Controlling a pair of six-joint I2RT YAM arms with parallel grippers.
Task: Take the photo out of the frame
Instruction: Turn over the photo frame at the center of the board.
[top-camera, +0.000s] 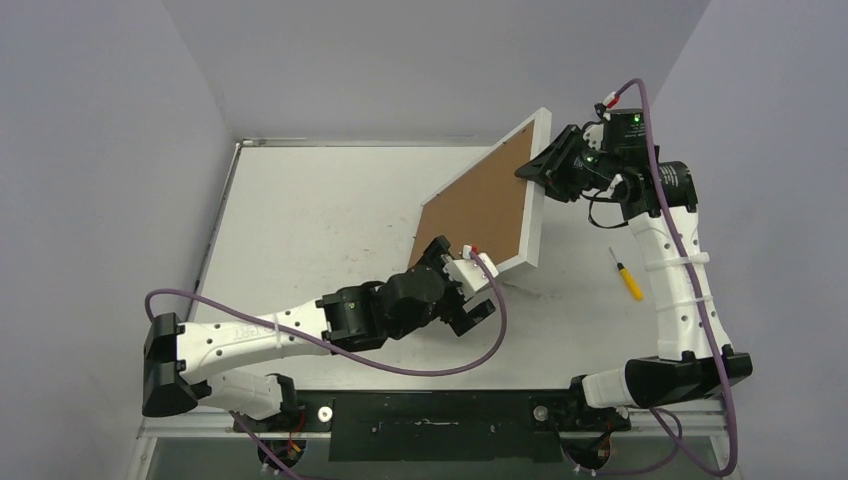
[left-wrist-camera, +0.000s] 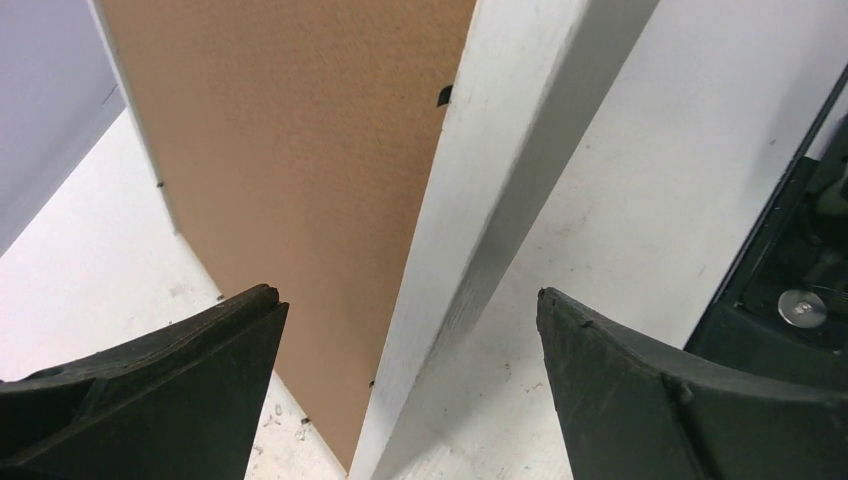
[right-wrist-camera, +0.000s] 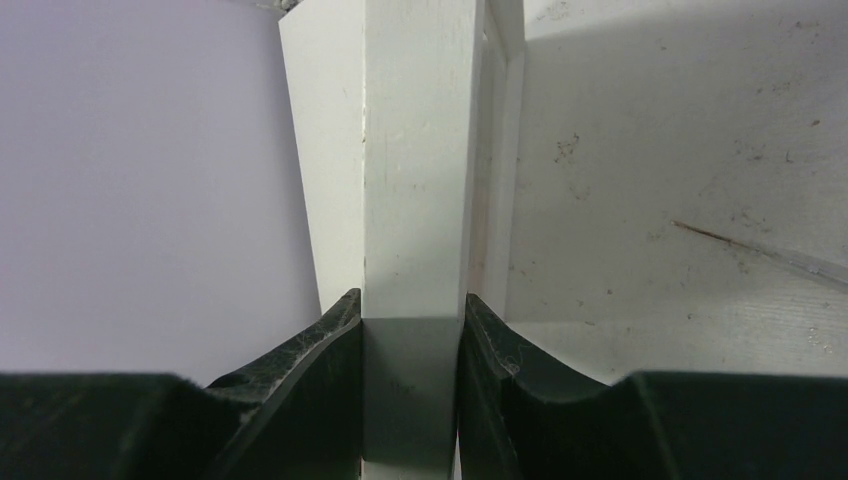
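No legible text, label, brand, number or sign in any view. Faint marking on white link of left arm (top-camera: 240, 330), near left of scene, too small to read.

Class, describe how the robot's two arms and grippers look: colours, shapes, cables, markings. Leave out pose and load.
The left arm and right arm have white shells with black joints and bases. A purple cable runs along each. The left gripper and right gripper have black, tapering, scuffed fingers. A green light glows by the right wrist.
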